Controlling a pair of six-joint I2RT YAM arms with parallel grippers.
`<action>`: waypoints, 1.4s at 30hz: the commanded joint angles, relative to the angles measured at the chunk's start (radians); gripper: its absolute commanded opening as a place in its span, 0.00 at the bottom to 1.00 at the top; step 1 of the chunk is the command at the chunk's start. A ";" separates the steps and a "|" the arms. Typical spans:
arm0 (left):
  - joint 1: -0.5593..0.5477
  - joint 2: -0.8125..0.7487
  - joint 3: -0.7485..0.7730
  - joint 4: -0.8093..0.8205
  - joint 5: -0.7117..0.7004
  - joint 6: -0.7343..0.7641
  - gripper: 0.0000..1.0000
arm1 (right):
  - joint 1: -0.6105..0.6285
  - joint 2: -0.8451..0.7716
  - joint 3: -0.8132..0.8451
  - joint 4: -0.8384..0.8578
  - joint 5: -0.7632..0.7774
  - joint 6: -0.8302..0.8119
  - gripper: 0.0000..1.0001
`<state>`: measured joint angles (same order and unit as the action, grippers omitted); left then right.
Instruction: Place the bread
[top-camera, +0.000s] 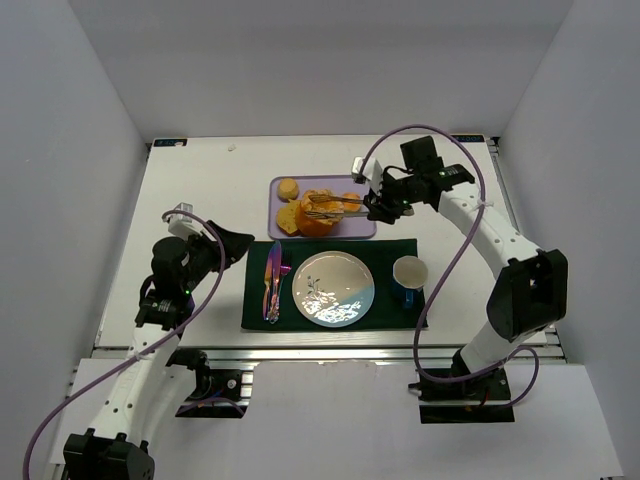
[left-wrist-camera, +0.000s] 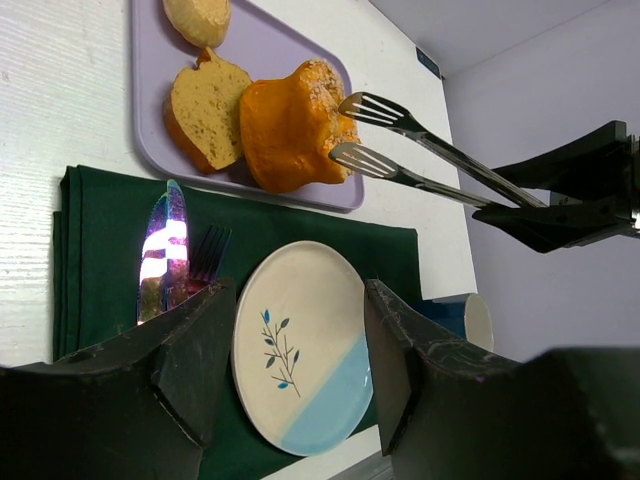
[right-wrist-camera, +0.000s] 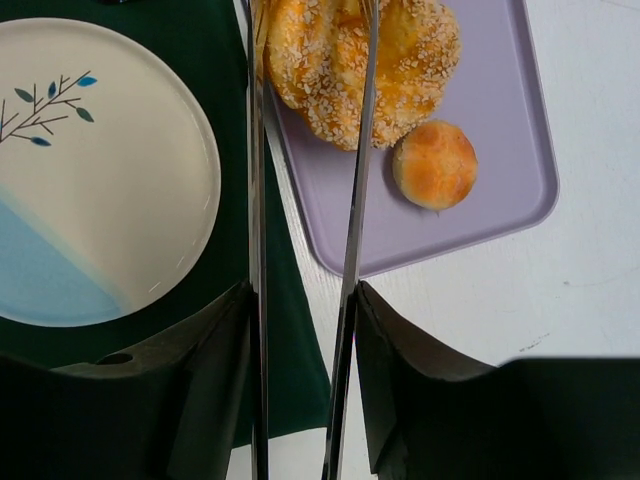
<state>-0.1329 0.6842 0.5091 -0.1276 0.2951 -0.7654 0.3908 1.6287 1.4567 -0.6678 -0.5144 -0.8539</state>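
A: Step?
B: Pre-grasp. The right gripper (right-wrist-camera: 300, 300) clamps the tongs (left-wrist-camera: 372, 108), tips spread over the bread (right-wrist-camera: 410, 60), which sits on the tray (left-wrist-camera: 290, 50). Left gripper (left-wrist-camera: 298, 300) empty, jaws apart.
A: Next?
B: Probably squeeze, lift, carry to the plate (top-camera: 335, 288).

Tray: lavender tray (top-camera: 368, 230) on the white bench (top-camera: 200, 180), just beyond the green mat (top-camera: 255, 312).
Bread: the bread (top-camera: 318, 223) sits at the tray's near middle, with a pale slice (top-camera: 288, 216) touching its left side and a small bun (top-camera: 288, 188) in the far left corner.
Tongs: metal tongs (top-camera: 330, 208) reach left from the right claw (top-camera: 380, 205), tips over the bread's top.
Mat: plate (top-camera: 335, 288) in the middle, mug (top-camera: 410, 271) to the right, cutlery (top-camera: 272, 282) to the left.
Left claw: the left claw (top-camera: 240, 243) hangs near the mat's far left corner, apart from the tray.
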 joint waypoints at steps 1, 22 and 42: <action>0.000 -0.017 -0.012 -0.020 -0.016 -0.006 0.64 | 0.020 -0.066 -0.024 -0.003 0.027 -0.031 0.49; -0.001 -0.015 -0.004 -0.033 -0.016 0.000 0.64 | 0.076 -0.070 -0.133 0.126 0.223 0.067 0.27; -0.001 -0.021 -0.004 -0.040 -0.016 -0.002 0.64 | 0.069 -0.304 -0.214 0.208 0.093 0.092 0.01</action>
<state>-0.1329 0.6785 0.4992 -0.1581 0.2878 -0.7681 0.4603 1.4322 1.2812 -0.5373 -0.3435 -0.7425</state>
